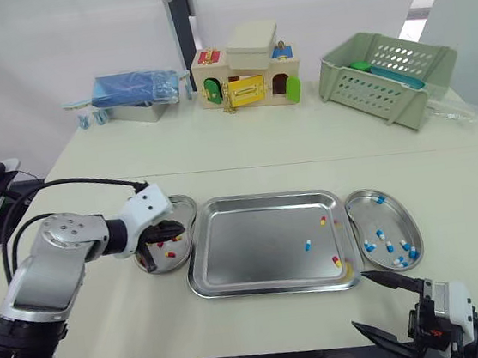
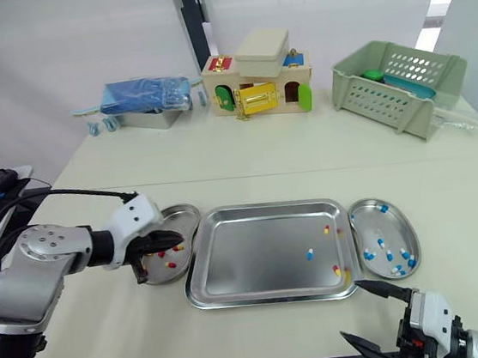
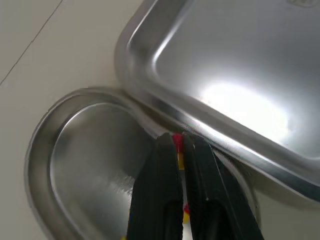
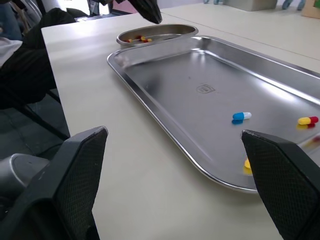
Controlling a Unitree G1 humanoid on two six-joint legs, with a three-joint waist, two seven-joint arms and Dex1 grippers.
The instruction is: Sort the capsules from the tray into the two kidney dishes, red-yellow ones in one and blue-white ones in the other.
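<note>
Over the left dish (image 1: 185, 205), the left pincer (image 3: 177, 139) grips a red-yellow capsule (image 3: 180, 159), ready to drop beside others there. On the tray (image 1: 248, 256) one blue-white capsule (image 1: 308, 244) and a few red-yellow ones are left. The right pincer (image 1: 361, 300) gapes wide near the right dish (image 1: 353, 207), which holds several blue-white ones.

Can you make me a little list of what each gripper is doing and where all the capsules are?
Left gripper: shut on a red-yellow capsule, over the left steel kidney dish
Right gripper: open, holding nothing, low near the white table front edge
Left dish contents: red-yellow capsules
Right steel kidney dish: blue-white capsules
Rectangular steel tray: one blue-white capsule, a few red-yellow ones
</note>
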